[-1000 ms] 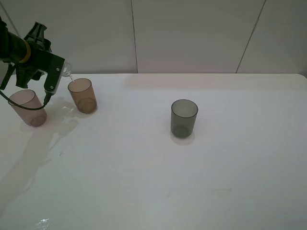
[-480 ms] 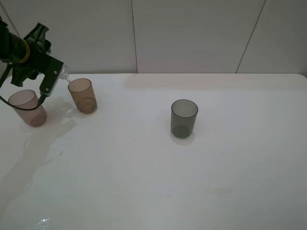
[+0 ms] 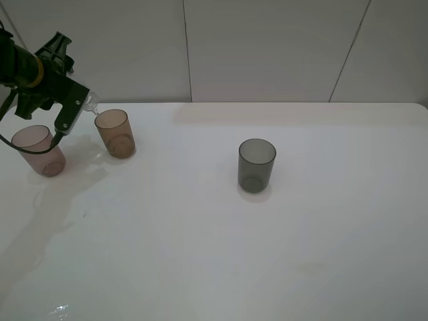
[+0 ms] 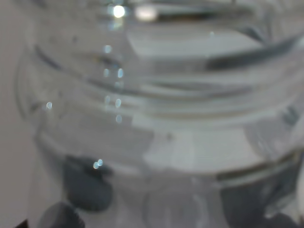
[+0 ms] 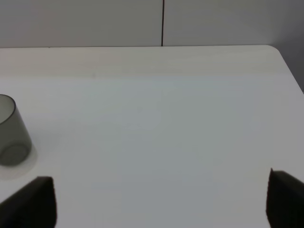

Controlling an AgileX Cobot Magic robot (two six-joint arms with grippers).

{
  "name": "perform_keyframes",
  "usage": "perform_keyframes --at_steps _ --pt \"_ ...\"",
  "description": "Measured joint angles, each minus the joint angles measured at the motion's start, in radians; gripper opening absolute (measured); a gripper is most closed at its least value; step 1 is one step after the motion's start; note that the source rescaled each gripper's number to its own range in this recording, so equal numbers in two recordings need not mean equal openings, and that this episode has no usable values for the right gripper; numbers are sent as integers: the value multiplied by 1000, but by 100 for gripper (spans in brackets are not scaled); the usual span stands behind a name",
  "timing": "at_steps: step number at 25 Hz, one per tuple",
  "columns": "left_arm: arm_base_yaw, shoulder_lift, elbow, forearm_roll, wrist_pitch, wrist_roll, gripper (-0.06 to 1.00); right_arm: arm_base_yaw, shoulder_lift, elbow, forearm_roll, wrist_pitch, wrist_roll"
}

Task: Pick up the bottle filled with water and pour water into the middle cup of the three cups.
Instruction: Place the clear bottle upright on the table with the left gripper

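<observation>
In the exterior high view my left gripper [image 3: 75, 101] is at the far left, shut on the clear bottle [image 3: 91, 103]. The bottle is tilted, with its neck pointing down-right, just above the left rim of the amber middle cup [image 3: 115, 134]. The pinkish-brown cup [image 3: 40, 150] stands left of it, below the gripper. The smoky grey cup [image 3: 257, 165] stands apart near the table's middle. The left wrist view is filled by the blurred clear bottle [image 4: 166, 118]. My right gripper [image 5: 156, 204] is open and empty, with the grey cup [image 5: 12, 137] off to one side of it.
The white table [image 3: 267, 254] ends at a pale panelled wall [image 3: 267, 47] behind the cups. The table's right corner [image 5: 273, 50] shows in the right wrist view. A faint wet glint lies near the front left edge [image 3: 60, 309].
My left gripper has stayed in place with the bottle. The bottle's neck stays over the amber cup's rim. The cups have not moved.
</observation>
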Motion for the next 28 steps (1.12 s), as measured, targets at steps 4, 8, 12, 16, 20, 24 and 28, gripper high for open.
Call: perform_keyframes --at_steps 4,8,12,16,20,24,28 --pt "0 0 0 32 0 0 1 0 0 0 0 0 0" --pt "0 0 0 49 -1 0 1 0 0 0 -6 0 0" --pt "0 0 0 70 -11 0 1 0 0 0 0 0 0" --pt "0 0 0 93 -33 0 1 0 0 0 0 0 0" --pt "0 0 0 108 -47 0 1 0 0 0 0 0 0" --pt "0 0 0 108 -69 1 1 0 0 0 0 0 0" --pt "0 0 0 108 -97 21 1 0 0 0 0 0 0"
